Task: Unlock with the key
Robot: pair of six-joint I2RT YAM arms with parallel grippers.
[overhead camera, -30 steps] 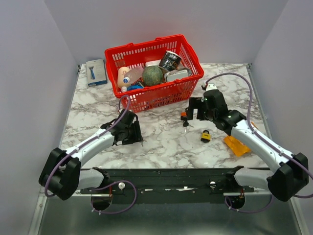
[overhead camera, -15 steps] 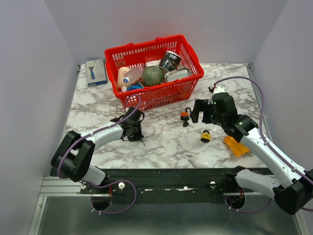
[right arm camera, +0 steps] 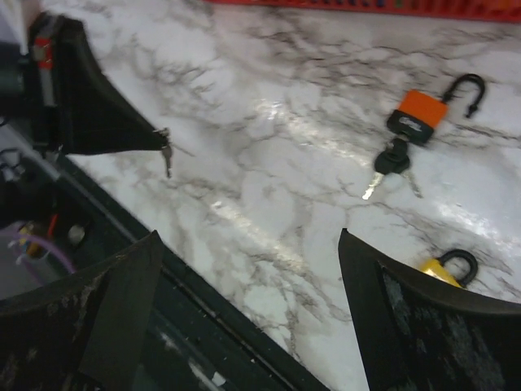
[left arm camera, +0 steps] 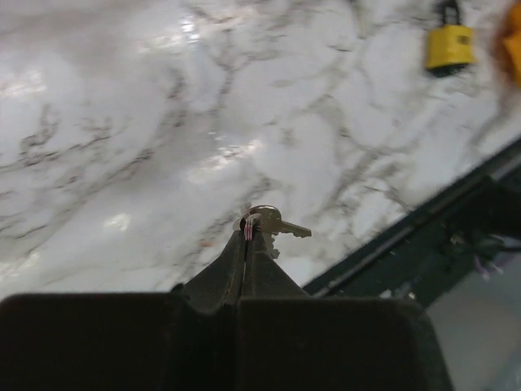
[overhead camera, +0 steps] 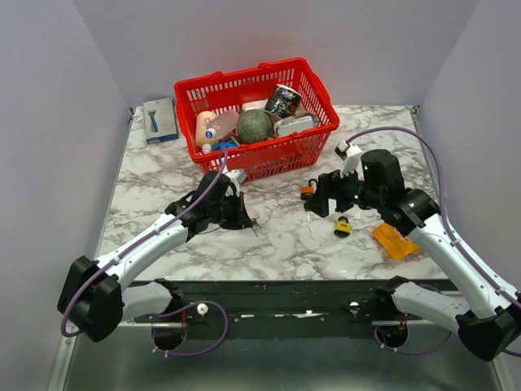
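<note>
My left gripper is shut on a small metal key on a ring, held well above the marble near the middle of the table; in the top view the key sticks out to the right of the left gripper. A yellow padlock lies right of centre, also visible in the left wrist view as the yellow padlock. An orange padlock with its shackle open has another key in it. My right gripper hangs open above the table near the orange padlock, holding nothing.
A red basket full of groceries stands at the back. A blue box lies at the back left, and an orange flat piece at the right. The black rail runs along the near edge.
The left gripper has closed on the key and carried it right, toward the centre. The right gripper has shifted slightly toward the near side, over the orange padlock.
</note>
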